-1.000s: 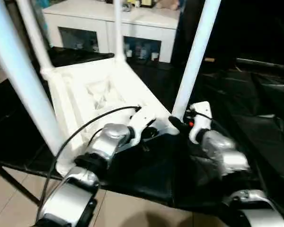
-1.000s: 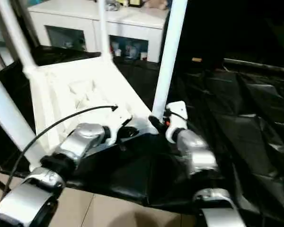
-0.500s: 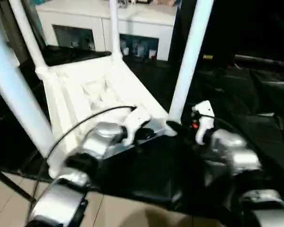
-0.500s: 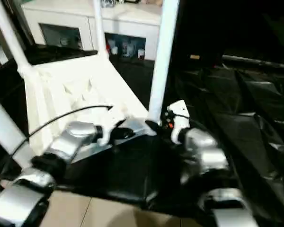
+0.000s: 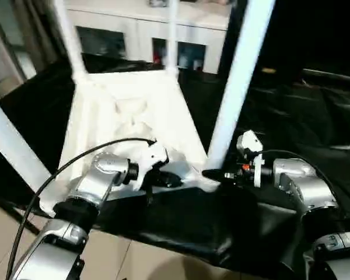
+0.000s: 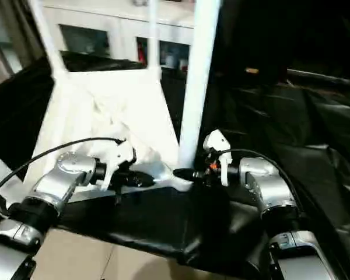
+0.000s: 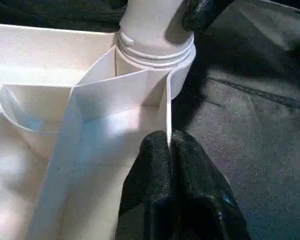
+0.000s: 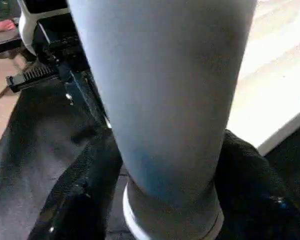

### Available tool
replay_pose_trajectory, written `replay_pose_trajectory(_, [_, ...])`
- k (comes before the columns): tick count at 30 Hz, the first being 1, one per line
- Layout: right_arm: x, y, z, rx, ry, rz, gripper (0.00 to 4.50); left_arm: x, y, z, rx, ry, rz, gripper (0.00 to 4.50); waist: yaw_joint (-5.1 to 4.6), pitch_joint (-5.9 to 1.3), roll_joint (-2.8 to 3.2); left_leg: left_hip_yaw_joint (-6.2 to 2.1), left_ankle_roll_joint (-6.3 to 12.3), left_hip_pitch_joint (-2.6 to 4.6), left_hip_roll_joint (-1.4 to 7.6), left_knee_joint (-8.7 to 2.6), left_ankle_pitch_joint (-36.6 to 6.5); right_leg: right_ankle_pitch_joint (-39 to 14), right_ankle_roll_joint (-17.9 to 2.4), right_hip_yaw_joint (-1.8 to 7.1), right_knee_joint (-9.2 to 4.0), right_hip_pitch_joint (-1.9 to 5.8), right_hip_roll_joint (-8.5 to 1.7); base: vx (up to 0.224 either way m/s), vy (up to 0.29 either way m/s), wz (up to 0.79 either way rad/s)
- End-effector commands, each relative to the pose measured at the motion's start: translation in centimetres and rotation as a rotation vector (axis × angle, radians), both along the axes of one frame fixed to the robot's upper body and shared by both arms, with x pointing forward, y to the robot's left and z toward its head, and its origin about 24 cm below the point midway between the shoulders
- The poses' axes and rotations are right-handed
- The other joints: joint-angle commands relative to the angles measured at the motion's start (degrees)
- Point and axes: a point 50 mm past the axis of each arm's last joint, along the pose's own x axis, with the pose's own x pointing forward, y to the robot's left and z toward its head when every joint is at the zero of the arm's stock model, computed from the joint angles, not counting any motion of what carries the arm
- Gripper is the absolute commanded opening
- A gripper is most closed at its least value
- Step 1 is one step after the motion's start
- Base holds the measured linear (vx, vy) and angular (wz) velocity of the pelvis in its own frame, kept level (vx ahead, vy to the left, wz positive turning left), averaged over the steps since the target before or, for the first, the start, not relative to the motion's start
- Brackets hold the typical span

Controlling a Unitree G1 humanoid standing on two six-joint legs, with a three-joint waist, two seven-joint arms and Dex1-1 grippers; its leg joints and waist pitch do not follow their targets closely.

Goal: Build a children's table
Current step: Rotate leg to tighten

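Since a second ago, both forearms have swung outward and the wrists have turned, so each gripper now points inward. The tabletop [image 5: 128, 116] lies upside down on the black sheet [image 5: 315, 128], legs up. The left gripper [image 7: 169, 150] is pinched shut on a thin rib at the near corner socket. The right gripper [image 5: 213, 174] has its fingers either side of the near leg [image 5: 236, 81] at its base.
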Motion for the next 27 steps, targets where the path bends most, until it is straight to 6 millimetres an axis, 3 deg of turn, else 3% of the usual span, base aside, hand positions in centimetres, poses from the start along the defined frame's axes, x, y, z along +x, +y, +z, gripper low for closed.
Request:
replay_pose_trajectory(1, [-0.3, 0.2, -0.2, -0.002, 0.016, 0.029, 2.43, -0.2, -0.7, 0.2, -0.051, 0.012, -0.019, 0.0, 0.14, -3.55, -0.36, 0.36, 3.55, 0.33, 1.36, -3.29, -10.5, -10.1, -13.8, 2.5, -2.66, 3.36, -2.83, 0.0, 0.0, 0.0])
replay_pose_trajectory(7, [-0.6, -0.2, -0.4, -0.023, 0.028, 0.067, 2.04, -0.4, -0.4, 0.2, -0.044, 0.017, -0.018, 0.0, 0.14, -3.61, -0.35, 0.42, 4.04, 0.28, 1.27, -3.15, -9.5, -8.8, -13.9, 2.48, -2.55, 3.39, -2.75, 0.0, 0.0, 0.0])
replay_pose_trajectory(15, [-0.9, -0.1, -1.0, -0.025, 0.048, 0.063, 2.0, -0.1, -0.5, 0.0, -0.037, 0.012, 0.016, 0.0, 0.25, -3.62, -0.51, 0.38, 4.13, 0.19, 1.22, -3.07, -9.4, -9.4, -13.7, 2.44, -2.56, 3.43, -2.75, 0.0, 0.0, 0.0])
replay_pose_trajectory(17, [-0.6, 0.4, -2.0, -0.028, 0.046, -0.06, 2.0, 0.9, -0.9, -0.3, -0.003, -0.025, 0.141, 0.0, 0.09, -3.36, -0.65, 0.38, 3.61, 0.3, 1.14, -3.22, -10.4, -11.7, -12.9, 2.5, -3.0, 3.17, -2.8, 0.0, 0.0, 0.0])
replay_pose_trajectory(18, [0.2, 0.7, -3.1, -0.072, 0.027, -0.238, 2.0, 1.8, -1.4, -0.5, 0.026, -0.06, 0.253, 0.0, 0.08, -3.28, -0.7, 0.32, 3.16, 0.36, 1.04, -3.31, -11.4, -13.8, -12.4, 2.43, -3.18, 3.24, -2.85, 0.0, 0.0, 0.0])
replay_pose_trajectory(19, [0.5, 0.8, -3.5, -0.088, 0.023, -0.309, 1.99, 2.2, -1.6, -0.6, 0.032, -0.073, 0.294, 0.0, -0.11, -3.09, -0.63, 0.35, 2.43, 0.47, 0.99, -3.41, -12.4, -16.4, -11.6, 2.51, -3.6, 2.85, -2.91, 0.0, 0.0, 0.0])
replay_pose_trajectory(20, [0.9, 1.1, -4.2, -0.089, 0.037, -0.43, 1.99, 2.6, -2.1, -0.6, 0.029, -0.078, 0.349, 0.0, -0.51, -2.94, -0.48, 0.02, 0.1, 1.1, 0.64, -3.53, -16.2, -24.5, -9.2, 2.25, -4.39, 2.73, -2.99, 0.0, 0.0, 0.0])
replay_pose_trajectory(22, [1.1, 1.3, -4.6, -0.082, 0.054, -0.496, 1.96, 2.8, -2.5, -0.6, 0.024, -0.075, 0.375, 0.0, -0.8, -2.91, -0.65, -0.3, -0.3, 0.96, 0.58, -3.72, -17.8, -28.8, -6.8, 1.99, -5.03, 2.76, -3.03, -0.056, 0.001, -0.03])
replay_pose_trajectory(23, [1.2, 1.7, -5.3, -0.081, 0.084, -0.609, 1.96, 3.1, -3.1, -0.6, 0.026, -0.086, 0.428, 0.0, -1.13, -2.84, -0.54, -0.31, 0.01, 1.06, 0.49, -3.75, -18.7, -29.9, -5.9, 1.97, -5.47, 2.46, -2.9, -0.054, 0.002, -0.04])
replay_pose_trajectory(27, [1.4, 3.4, -5.9, -0.077, 0.106, -0.741, 1.95, 3.6, -4.8, -0.4, 0.038, -0.117, 0.477, 0.0, -1.99, -2.81, -0.26, -0.51, 0.34, 1.04, 0.28, -3.74, -20.9, -31.1, -5.0, 1.71, -5.98, 2.14, -2.68, 0.0, 0.0, 0.0])
